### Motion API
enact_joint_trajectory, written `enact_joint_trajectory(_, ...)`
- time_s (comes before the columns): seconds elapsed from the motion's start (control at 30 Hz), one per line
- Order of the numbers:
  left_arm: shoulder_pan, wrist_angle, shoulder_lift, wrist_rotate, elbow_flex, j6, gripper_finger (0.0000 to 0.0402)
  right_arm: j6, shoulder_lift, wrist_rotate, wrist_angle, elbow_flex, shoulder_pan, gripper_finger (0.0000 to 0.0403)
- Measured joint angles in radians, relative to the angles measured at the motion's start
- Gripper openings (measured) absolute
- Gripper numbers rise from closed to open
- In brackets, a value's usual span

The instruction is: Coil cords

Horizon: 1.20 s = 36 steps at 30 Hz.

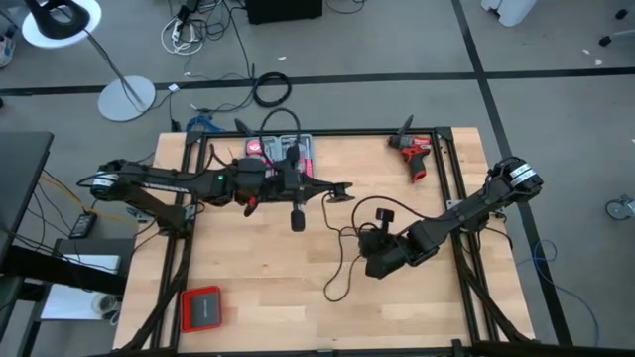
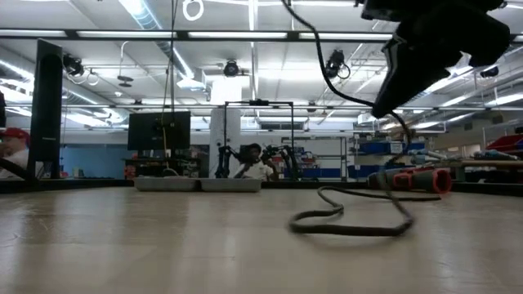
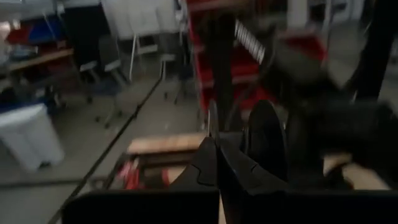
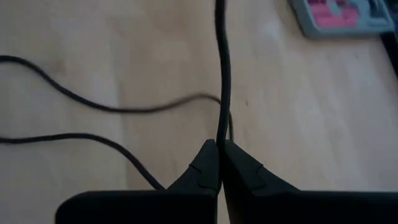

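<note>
While the right gripper (image 4: 217,144) jaws pinch the cable (image 4: 222,68) — running straight forward — the left gripper (image 3: 216,146) is closed.

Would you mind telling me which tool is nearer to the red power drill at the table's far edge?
The right tool looks nearer, pinching the thin black cable mid-table, nearer than the red power drill. The left tool hovers farther to the drill's left.

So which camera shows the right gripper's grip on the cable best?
The right wrist view: the cable runs straight into the right gripper, pinched between the shut fingertips. The high view shows the cable partly lifted off the table, the grip too small to see. The low view shows loops and the cable running up to the right gripper. The left wrist view shows none of the grip.
</note>
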Motion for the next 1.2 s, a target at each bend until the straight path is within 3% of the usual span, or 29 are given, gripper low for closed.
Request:
enact_joint_trajectory(0.27, -0.037, -0.224, -0.007, -0.103, 0.0, -0.001, 0.0, 0.201, -0.101, 0.104, -0.24, 0.0, -0.001, 0.0004)
enact_joint_trajectory(0.67, -0.1, -0.314, -0.007, -0.181, 0.0, 0.0, 0.0, 0.518, -0.263, 0.228, -0.555, 0.0, -0.029, 0.0004)
enact_joint_trajectory(0.93, -0.1, -0.482, -0.006, -0.342, 0.0, -0.023, 0.0, 0.513, -0.333, 0.27, -0.494, 0.0, 0.004, 0.0004)
enact_joint_trajectory(1.2, -0.1, -0.533, 0.001, -0.374, 0.0, -0.024, 0.0, 0.358, -0.359, 0.41, -0.307, 0.001, 0.02, 0.0004)
